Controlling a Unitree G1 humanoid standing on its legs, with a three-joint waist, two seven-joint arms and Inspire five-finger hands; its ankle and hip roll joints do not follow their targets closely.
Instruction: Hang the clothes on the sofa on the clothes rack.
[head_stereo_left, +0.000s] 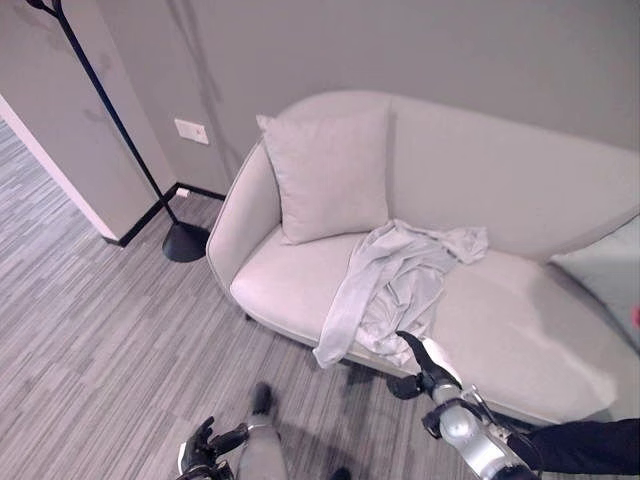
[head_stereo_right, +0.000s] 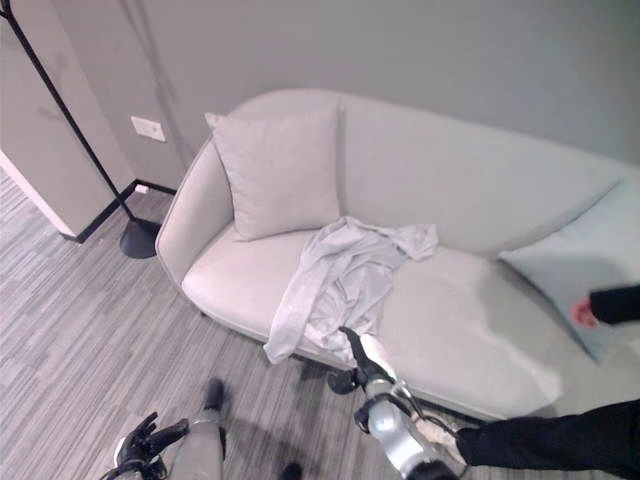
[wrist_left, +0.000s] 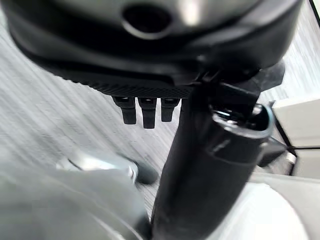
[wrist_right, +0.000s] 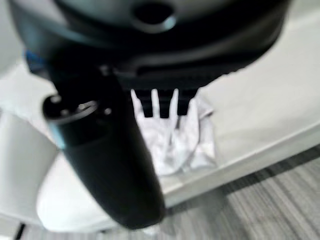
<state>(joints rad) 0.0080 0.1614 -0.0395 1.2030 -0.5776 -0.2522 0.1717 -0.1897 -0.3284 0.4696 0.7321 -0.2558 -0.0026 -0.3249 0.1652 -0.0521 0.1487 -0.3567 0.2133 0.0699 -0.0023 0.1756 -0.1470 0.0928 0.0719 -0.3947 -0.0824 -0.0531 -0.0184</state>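
A crumpled pale grey garment (head_stereo_left: 395, 285) lies heaped on the seat of the curved light grey fabric sofa (head_stereo_left: 520, 330), one sleeve trailing over the front edge. The right hand (head_stereo_left: 428, 365) hovers just before that edge, fingers straight and empty, apparently lined up to reach for the cloth. The left hand (head_stereo_left: 205, 448) hangs low over the striped carpet, loosely open. The black pole clothes rack (head_stereo_left: 120, 125) stands close beside the sofa's arm.

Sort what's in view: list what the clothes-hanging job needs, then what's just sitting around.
Needed for the job:
- grey garment, crumpled on the sofa seat, one end hanging over the front edge
- sofa
- black clothes rack, standing left of the sofa
- right hand, open, near the garment

Just there:
- cushion against the backrest
- pale cushion
- wall socket
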